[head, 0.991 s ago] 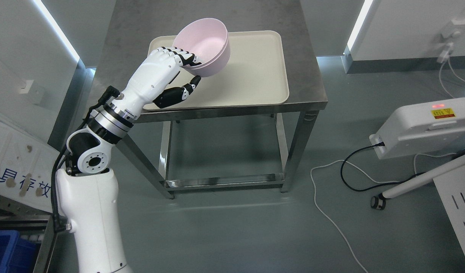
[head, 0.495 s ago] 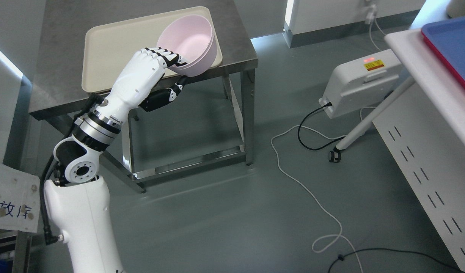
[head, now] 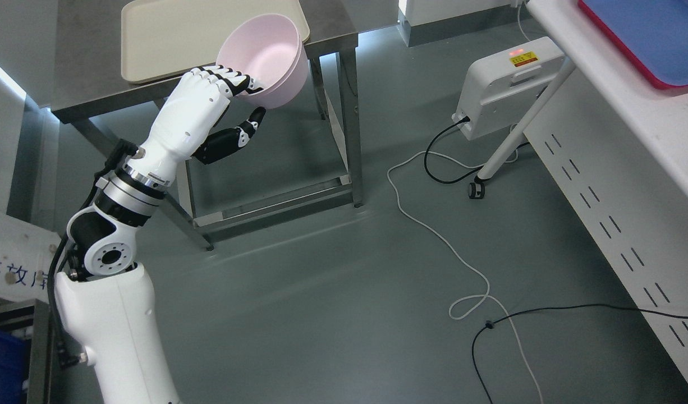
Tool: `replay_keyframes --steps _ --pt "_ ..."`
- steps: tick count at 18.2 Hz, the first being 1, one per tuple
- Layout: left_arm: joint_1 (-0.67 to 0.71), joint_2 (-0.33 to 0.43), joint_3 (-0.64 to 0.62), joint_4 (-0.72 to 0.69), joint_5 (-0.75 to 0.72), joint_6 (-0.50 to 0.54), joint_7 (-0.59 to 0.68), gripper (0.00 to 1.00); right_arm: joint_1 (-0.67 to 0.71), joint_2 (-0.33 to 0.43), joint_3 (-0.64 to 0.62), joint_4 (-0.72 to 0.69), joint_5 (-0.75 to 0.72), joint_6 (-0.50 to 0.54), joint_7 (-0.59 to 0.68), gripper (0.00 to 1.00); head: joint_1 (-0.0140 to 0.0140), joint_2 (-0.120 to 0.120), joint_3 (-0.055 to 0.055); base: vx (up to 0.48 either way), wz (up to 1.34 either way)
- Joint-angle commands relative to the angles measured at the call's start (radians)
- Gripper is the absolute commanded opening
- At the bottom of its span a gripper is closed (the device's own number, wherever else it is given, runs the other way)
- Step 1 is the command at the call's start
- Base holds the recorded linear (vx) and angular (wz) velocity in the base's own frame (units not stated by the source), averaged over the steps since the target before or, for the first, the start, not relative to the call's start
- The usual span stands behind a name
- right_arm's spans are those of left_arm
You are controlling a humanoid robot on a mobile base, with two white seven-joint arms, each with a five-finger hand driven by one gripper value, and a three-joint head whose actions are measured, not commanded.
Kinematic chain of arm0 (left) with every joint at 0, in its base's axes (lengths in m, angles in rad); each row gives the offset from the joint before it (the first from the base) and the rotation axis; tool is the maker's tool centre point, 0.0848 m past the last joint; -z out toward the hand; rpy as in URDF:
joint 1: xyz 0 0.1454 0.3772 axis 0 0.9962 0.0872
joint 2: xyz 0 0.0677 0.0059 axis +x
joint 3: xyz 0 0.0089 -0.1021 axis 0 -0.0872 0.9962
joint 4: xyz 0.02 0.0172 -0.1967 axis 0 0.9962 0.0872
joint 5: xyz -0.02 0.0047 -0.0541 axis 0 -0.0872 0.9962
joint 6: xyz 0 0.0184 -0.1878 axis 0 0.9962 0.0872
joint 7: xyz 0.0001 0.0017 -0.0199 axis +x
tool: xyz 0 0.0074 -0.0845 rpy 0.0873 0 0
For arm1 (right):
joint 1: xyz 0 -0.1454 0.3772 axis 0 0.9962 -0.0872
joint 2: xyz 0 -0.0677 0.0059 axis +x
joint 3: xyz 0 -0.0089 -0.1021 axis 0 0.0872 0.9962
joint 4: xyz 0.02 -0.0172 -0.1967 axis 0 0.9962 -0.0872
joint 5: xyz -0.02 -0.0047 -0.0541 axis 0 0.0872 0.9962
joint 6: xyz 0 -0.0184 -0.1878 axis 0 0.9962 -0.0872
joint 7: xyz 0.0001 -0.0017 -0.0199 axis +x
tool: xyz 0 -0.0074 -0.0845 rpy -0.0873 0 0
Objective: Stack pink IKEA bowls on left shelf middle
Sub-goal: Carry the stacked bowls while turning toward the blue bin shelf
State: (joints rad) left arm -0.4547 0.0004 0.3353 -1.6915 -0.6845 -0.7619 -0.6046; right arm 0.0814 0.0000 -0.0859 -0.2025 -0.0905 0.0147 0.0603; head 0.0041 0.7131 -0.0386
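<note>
In the head view the left hand (head: 209,92) reaches up from the lower left on a white arm, and its fingers (head: 227,78) are curled over the near rim of the pink bowl (head: 268,59), with the dark thumb (head: 248,124) set under the bowl's outer wall, so the bowl is gripped between them. The bowl is tilted, its opening turned up and toward the camera, and it is held in the air in front of the near right corner of the steel surface (head: 83,62). A double line along the rim suggests more than one bowl nested together, though that cannot be told for certain. On the steel surface lies a cream tray (head: 170,33), partly behind the bowl. To the right, on the grey floor (head: 321,314), stands a white box unit (head: 507,84) with a red light and a yellow label, and a white cable (head: 434,235) and a black cable (head: 546,311) trail across the floor. At the far right a white surface (head: 630,101) carries a blue tray (head: 647,39) with a red edge. A blue bin (head: 1,359) shows at the lower left edge.
</note>
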Motion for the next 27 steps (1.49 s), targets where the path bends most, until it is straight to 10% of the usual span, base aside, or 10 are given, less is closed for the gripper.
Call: replay_keyframes --steps 1,16,27 --pt "0.001 0.017 0.037 -0.019 0.000 0.001 0.000 0.02 0.000 -0.017 0.000 0.000 0.000 0.001 0.000 1.00 0.0000 0.000 0.000 -0.276 0.21" --pt "-0.176 0.017 -0.211 -0.051 0.017 0.039 -0.001 0.03 0.000 -0.017 0.000 0.000 0.000 0.001 0.001 1.00 0.0000 0.000 0.000 -0.265 0.27" --pt "-0.165 0.017 -0.064 -0.071 0.060 0.039 -0.027 0.02 0.000 -0.017 0.000 0.000 0.000 0.001 0.000 1.00 0.0000 0.000 0.000 -0.265 0.37"
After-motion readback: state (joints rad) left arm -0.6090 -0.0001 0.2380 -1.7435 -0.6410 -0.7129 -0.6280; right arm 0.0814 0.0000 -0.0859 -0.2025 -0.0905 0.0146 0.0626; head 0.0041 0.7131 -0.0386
